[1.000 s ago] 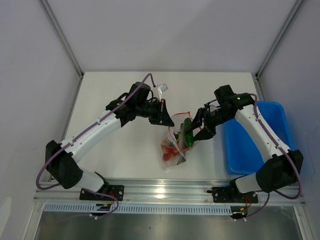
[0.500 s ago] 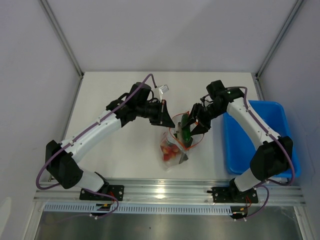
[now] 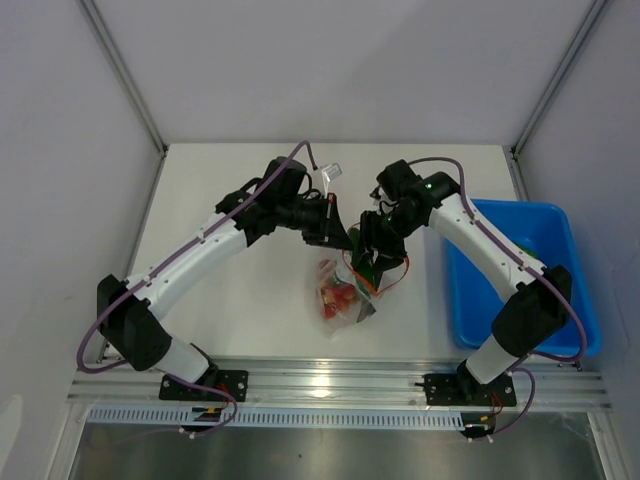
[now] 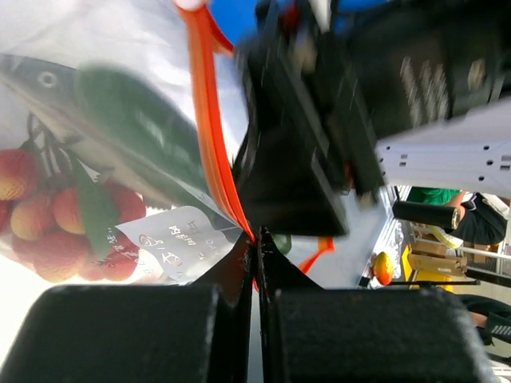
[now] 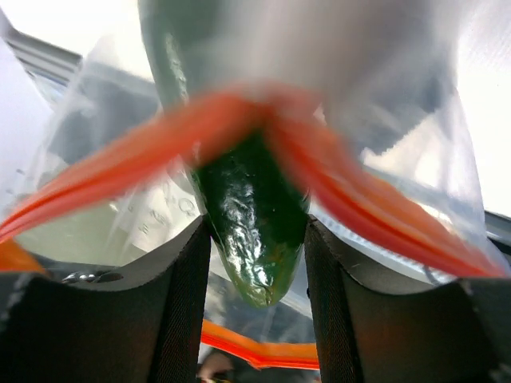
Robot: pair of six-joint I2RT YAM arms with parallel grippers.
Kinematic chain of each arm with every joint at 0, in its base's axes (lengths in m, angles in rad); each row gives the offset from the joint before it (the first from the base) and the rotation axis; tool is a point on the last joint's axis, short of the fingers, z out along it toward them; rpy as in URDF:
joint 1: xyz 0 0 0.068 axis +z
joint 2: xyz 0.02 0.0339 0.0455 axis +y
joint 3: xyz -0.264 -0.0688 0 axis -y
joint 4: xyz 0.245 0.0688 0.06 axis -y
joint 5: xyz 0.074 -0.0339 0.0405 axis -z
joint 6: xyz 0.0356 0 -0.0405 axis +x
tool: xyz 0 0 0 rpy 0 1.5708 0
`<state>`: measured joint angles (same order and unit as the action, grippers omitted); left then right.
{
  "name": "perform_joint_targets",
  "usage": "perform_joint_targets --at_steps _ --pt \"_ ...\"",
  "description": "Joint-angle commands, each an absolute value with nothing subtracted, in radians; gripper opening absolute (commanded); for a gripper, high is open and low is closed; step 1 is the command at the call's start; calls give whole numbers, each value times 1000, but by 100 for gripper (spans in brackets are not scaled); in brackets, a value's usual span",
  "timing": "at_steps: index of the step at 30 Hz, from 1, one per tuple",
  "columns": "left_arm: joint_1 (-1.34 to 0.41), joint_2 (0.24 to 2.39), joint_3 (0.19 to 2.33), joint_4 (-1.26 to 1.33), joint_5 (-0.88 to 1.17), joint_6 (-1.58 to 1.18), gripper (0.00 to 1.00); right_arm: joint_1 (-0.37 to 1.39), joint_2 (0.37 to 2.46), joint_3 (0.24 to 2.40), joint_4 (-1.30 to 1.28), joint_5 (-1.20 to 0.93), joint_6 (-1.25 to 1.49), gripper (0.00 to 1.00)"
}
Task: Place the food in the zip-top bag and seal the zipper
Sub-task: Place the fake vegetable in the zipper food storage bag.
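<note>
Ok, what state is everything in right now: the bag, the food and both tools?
left tool: shut on the zipper.
right tool: shut on the green pepper.
zip-top bag: mouth open.
zipper: unsealed.
green pepper: partway through the bag mouth.
lychees: inside the bag.

The left arm (image 3: pixel 190 262) and right arm (image 3: pixel 500 255) share white links, black joints and looping purple cables (image 3: pixel 300 146).
</note>
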<state>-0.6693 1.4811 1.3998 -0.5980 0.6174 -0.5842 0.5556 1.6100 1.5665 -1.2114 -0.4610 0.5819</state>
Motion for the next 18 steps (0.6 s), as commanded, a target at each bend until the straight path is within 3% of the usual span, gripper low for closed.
perform_joint_targets --at_steps 1,5,12,18 --pt "-676 1491 1468 -580 663 -621 1 597 1582 1562 -1249 -405 509 7" --pt "-675 1493 1468 -580 664 -624 0 627 1557 1507 -1235 -410 492 11" --pt "-675 1486 1471 -577 683 -646 0 640 1557 1486 -1174 -403 485 51" --pt "-675 1476 1462 -578 686 -653 1 630 1565 1522 -1135 -439 482 70"
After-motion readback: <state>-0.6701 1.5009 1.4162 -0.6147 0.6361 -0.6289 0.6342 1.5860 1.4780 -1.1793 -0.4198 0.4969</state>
